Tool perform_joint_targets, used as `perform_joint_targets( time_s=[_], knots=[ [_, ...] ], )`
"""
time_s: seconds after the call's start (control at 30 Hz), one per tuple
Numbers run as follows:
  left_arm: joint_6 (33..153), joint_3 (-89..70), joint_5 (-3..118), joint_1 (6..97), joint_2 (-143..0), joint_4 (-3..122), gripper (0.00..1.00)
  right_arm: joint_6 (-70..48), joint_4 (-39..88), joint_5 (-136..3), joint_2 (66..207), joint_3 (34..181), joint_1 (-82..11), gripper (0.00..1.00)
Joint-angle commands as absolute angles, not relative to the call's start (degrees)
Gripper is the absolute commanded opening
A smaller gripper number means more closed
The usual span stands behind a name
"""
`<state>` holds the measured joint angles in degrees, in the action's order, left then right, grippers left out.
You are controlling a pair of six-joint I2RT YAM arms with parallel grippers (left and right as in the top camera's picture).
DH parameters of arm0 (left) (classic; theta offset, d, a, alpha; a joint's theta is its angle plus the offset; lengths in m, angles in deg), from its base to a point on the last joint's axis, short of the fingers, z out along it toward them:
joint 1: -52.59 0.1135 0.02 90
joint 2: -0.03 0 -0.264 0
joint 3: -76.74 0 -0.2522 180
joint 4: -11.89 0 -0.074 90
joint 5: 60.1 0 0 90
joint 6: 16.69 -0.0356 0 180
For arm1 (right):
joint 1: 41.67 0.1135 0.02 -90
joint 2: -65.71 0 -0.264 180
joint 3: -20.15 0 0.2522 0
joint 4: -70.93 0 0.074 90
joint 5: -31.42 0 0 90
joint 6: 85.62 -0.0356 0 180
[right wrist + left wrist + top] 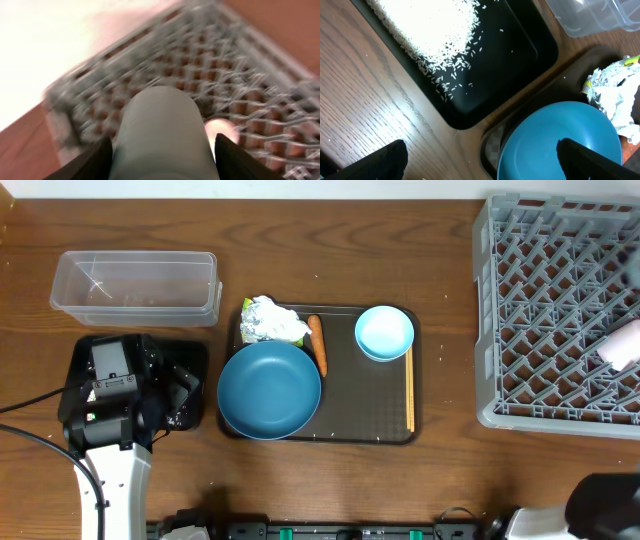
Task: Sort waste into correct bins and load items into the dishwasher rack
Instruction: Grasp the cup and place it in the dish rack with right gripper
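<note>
One cup (pixel 160 120) sits clamped in the right gripper (pixel 162 162) over the dishwasher rack (pixel 240 85), at the right. It should go down squarely before release. The left gripper (pixel 485 165) gapes wide.

Black tray (pixel 198 358) near tabletop's left edge: mostly hidden under left arm (pixel 110 410). Rack (pixel 530 300) at tabletop's right edge: cut by picture's right side. Right wrist view motion-blurred; cup (pixel 162 135) and rack smeared. Clear tub (pixel 590 17) cropped in left wrist view.
</note>
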<state>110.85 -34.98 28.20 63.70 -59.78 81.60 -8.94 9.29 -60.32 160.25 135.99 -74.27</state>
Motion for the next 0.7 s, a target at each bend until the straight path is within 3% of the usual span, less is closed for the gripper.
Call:
perform_joint_targets(
  time_s=[0.0,0.43,0.67],
  knots=[
    [111.1,-33.8,27.7,63.9,-59.9,81.8,0.98,-8.4,11.4,-60.7,163.2,137.0,-79.5,0.52],
    [111.1,-33.8,27.7,63.9,-59.9,81.8,0.98,-7.5,13.4,-60.6,173.7,136.9,-91.7,0.56],
    [111.1,-33.8,27.7,63.9,-59.9,81.8,0.98,-6.9,13.0,-60.6,174.6,136.9,-91.7,0.79]
  ],
)
